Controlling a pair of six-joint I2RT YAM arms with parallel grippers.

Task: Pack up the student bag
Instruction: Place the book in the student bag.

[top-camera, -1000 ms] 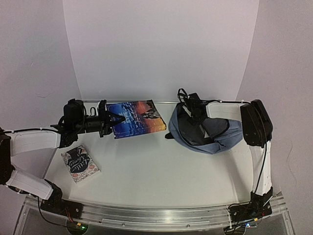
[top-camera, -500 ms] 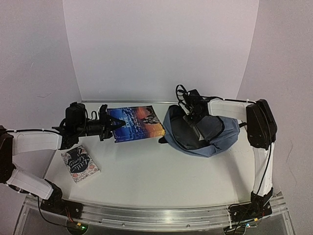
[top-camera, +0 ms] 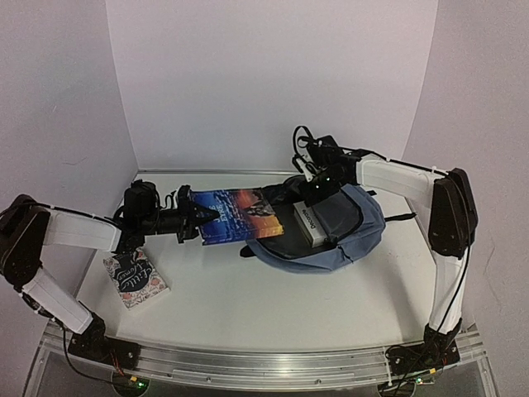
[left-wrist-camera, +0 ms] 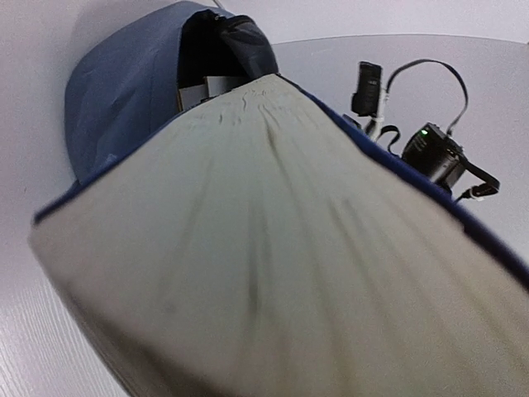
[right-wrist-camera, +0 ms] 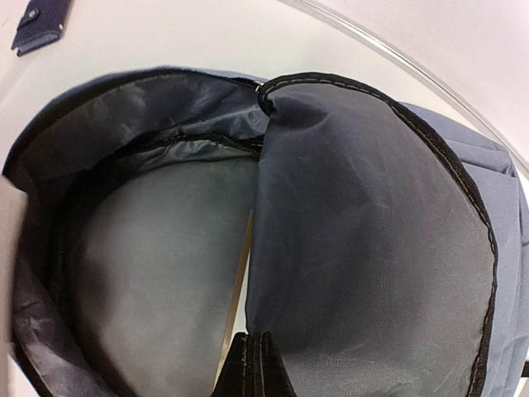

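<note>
The slate-blue student bag (top-camera: 347,227) lies at the back right with its mouth facing left. My right gripper (top-camera: 317,179) is shut on the bag's upper flap (right-wrist-camera: 372,223) and holds the mouth open; in the right wrist view its fingers (right-wrist-camera: 256,368) pinch the grey lining. A pale boxed book (top-camera: 311,224) lies inside the bag. My left gripper (top-camera: 198,217) is shut on a large sunset-cover book (top-camera: 240,212), whose far end reaches the bag's mouth. The book's page edge (left-wrist-camera: 273,248) fills the left wrist view and hides the jaws; the bag (left-wrist-camera: 124,99) is beyond it.
A small floral-cover book (top-camera: 136,276) lies flat at the front left, below my left arm. Black straps (top-camera: 398,217) trail from the bag to the right. White walls close the back and both sides. The table's metal rail (top-camera: 264,365) runs along the front.
My right gripper has dragged the bag left and raised its flap, so the inside and the boxed book now show. My left gripper has lowered the large book a little, and the mouth is now at its far end.
</note>
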